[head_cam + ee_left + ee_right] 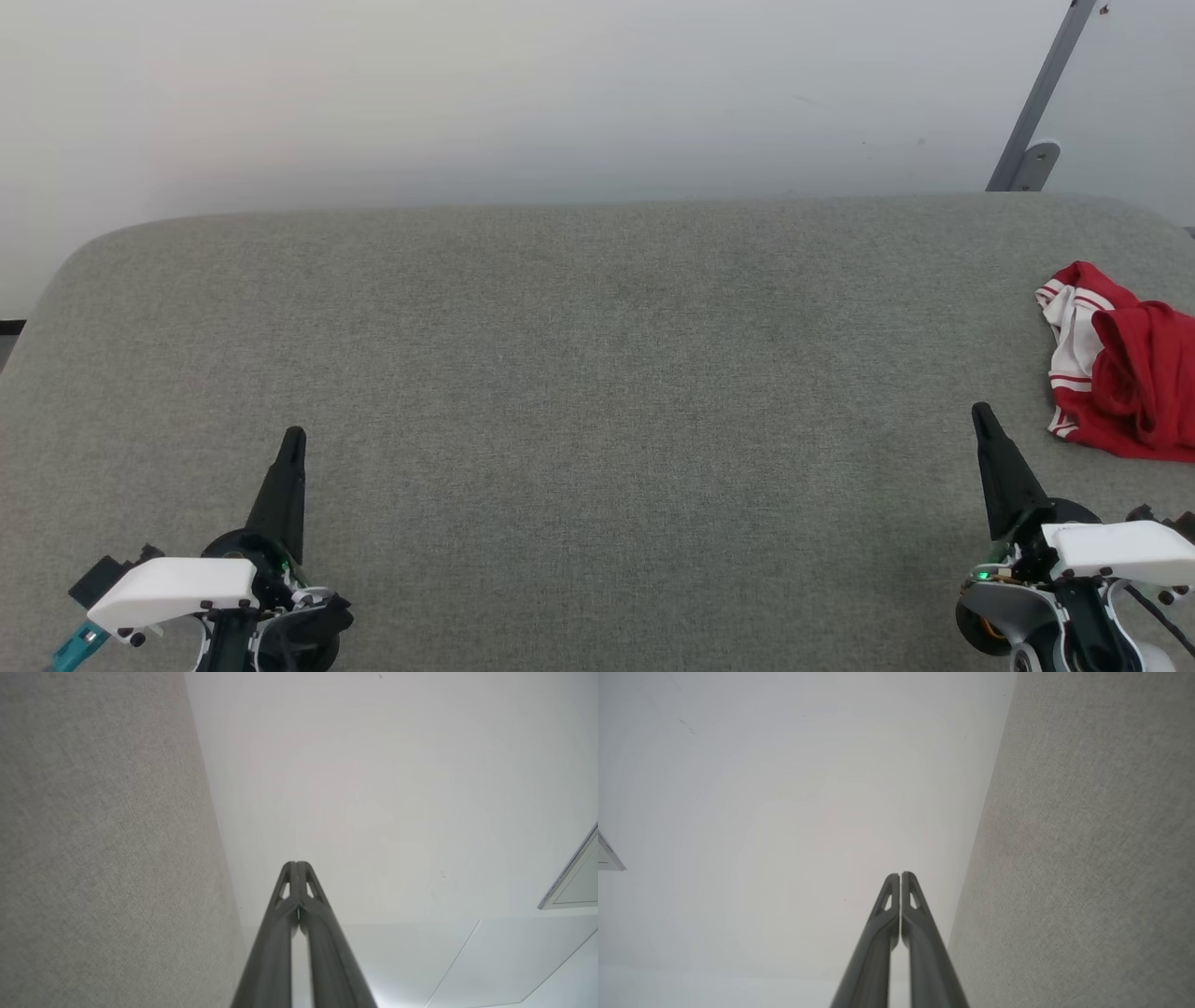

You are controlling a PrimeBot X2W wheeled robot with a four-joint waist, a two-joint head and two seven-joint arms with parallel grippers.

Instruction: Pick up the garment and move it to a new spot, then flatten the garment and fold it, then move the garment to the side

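The garment (1125,369), red with white striped trim, lies crumpled at the far right of the grey fabric table (579,373), partly cut off by the head view's right edge. My right gripper (980,413) hovers near the front right, shut and empty, its tip a short way left of and below the garment. At the front left my left gripper (295,435) is shut with nothing in it, far from the garment. In the wrist views both grippers (296,863) (900,874) show their fingers pressed together, pointing past the table edge at a white wall.
A pale wall rises behind the table. A grey metal bracket (1036,121) leans at the back right. The table's left corner (84,252) is rounded. The broad grey surface stretches between the two grippers.
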